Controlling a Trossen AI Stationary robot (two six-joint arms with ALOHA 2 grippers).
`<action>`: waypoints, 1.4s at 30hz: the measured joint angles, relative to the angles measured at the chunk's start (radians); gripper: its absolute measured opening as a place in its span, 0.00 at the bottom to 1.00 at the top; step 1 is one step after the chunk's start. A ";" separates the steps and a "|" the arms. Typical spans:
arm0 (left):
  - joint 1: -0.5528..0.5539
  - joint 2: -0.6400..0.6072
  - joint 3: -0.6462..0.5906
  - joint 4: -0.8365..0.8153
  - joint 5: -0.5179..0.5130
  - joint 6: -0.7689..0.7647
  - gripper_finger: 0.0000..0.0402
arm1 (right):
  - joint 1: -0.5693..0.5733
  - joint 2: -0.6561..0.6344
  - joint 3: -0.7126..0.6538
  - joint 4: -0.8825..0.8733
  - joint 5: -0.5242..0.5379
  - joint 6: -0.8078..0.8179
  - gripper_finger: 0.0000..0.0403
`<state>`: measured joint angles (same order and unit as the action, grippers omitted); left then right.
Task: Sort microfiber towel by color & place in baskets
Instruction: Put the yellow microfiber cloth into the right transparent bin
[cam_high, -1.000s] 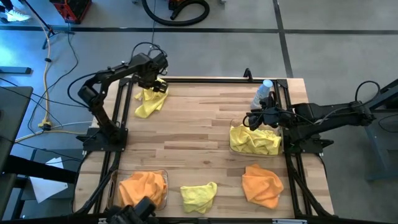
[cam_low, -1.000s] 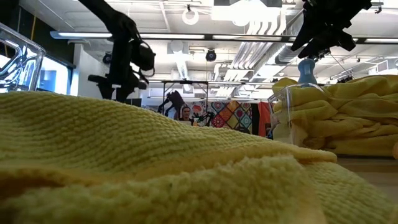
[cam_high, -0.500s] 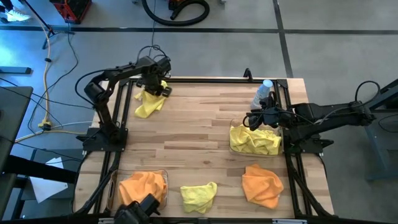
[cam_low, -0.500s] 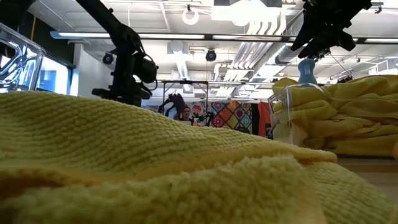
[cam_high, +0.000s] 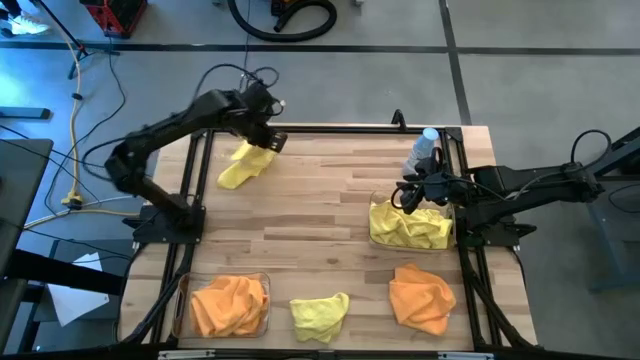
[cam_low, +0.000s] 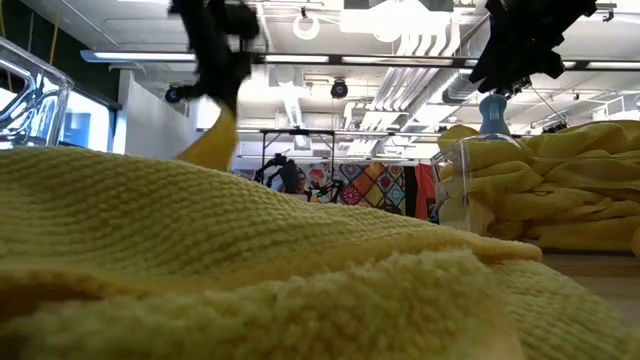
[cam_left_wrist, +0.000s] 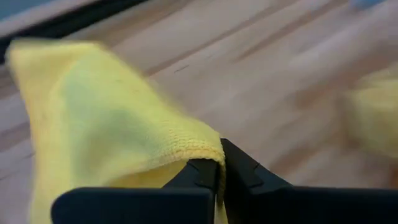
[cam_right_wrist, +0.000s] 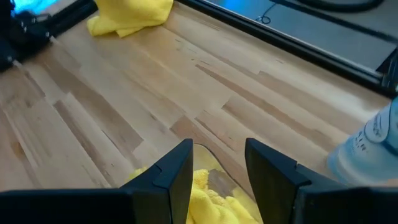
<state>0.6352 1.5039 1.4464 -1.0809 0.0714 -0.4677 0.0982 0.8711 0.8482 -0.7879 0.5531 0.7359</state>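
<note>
At the table's far left, my left gripper (cam_high: 268, 139) is shut on a yellow microfiber towel (cam_high: 240, 166), which trails down from it (cam_low: 210, 140). My right gripper (cam_high: 408, 196) hovers open over the right basket (cam_high: 374, 212), which holds yellow towels (cam_high: 412, 228). The near-left basket (cam_high: 183, 300) holds orange towels (cam_high: 230, 305). A yellow towel (cam_high: 320, 315) lies flat at the near middle, and an orange towel (cam_high: 422, 297) lies at the near right. My left gripper pinches a raised fold of the yellow towel (cam_left_wrist: 198, 149) between its two fingertips (cam_left_wrist: 239, 169), coming from above. The towel hangs slack below the fingers. The near towel hides its lower end in the low view, so I cannot tell whether it is clear of the table.
A clear bottle with a blue cap (cam_high: 424, 150) stands just beyond the right basket. Black frame rails (cam_high: 340, 128) run along the table's edges. Bare wood (cam_high: 310, 210) spans the table's middle. In the low view the near yellow towel (cam_low: 250, 270) fills the foreground.
My left gripper has dropped onto the far-left yellow towel, shut on it and risen, shifting a little toward the table's right. The towel's gripped end has been pulled up, and the cloth has drawn out long and narrow below it.
</note>
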 joint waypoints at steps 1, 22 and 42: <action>-0.030 -0.030 0.022 0.009 0.001 -0.031 0.00 | 0.000 0.000 0.000 0.000 -0.002 -0.024 0.35; -0.576 -0.051 0.344 0.470 -0.195 -0.212 0.00 | -0.075 0.249 0.037 0.700 -0.249 -0.809 0.73; -0.639 -0.005 0.345 0.469 -0.306 -0.229 0.00 | -0.111 0.525 0.284 0.571 -0.390 -0.920 0.18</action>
<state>-0.0040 1.4989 1.7916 -0.6116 -0.2346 -0.6964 -0.0127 1.3959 1.1321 -0.2167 0.1631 -0.1844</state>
